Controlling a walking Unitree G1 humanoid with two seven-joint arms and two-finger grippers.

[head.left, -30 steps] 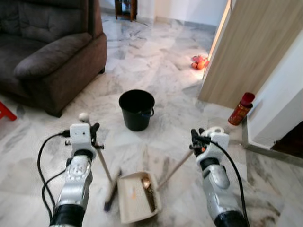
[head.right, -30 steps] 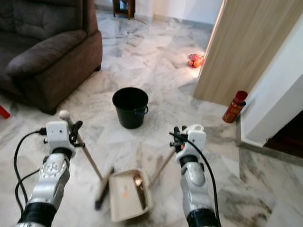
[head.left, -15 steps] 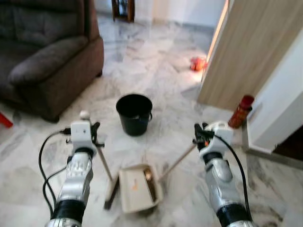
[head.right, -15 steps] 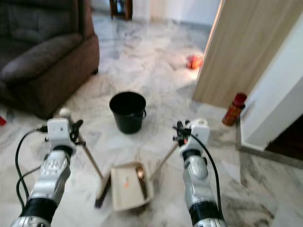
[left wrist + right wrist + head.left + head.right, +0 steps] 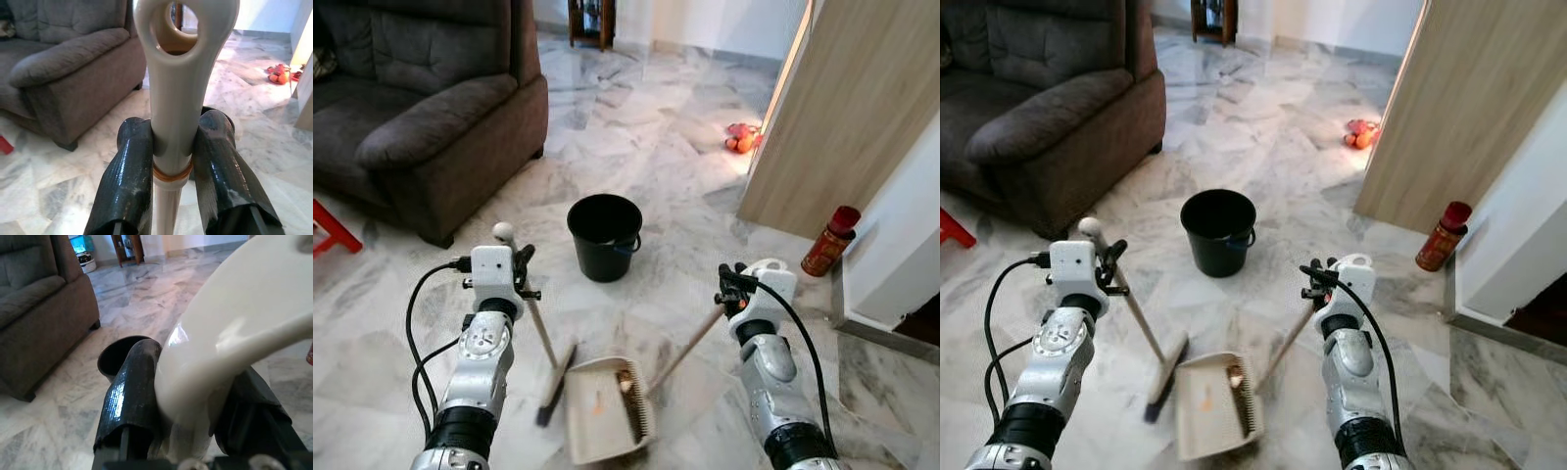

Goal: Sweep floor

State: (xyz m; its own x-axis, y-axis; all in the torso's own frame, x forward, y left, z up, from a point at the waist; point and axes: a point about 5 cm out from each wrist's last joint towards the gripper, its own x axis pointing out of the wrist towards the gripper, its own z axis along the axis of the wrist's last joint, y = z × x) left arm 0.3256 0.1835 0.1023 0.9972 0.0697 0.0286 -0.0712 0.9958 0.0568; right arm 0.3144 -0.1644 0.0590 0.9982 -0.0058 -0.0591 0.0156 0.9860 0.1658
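- The marble floor [image 5: 636, 127] spreads pale and veined across the room.
- A dark sofa [image 5: 421, 108] stands at the far left, with a wooden door [image 5: 847, 108] at the far right.
- A black bucket [image 5: 604, 236] sits on the floor ahead, between the two arms.
- The dustpan [image 5: 605, 421] lies flat on the floor near the robot, with bits of debris in it; its long handle slants up to the right.
- The broom [image 5: 546, 357] leans beside the dustpan, bristles on the floor at its left edge.
- The left gripper [image 5: 171, 161] has its jaws clamped on the broom's handle top.
- The right gripper [image 5: 190, 416] has its jaws closed around the dustpan's handle.
- A red spray can [image 5: 830, 241] stands by the wall.
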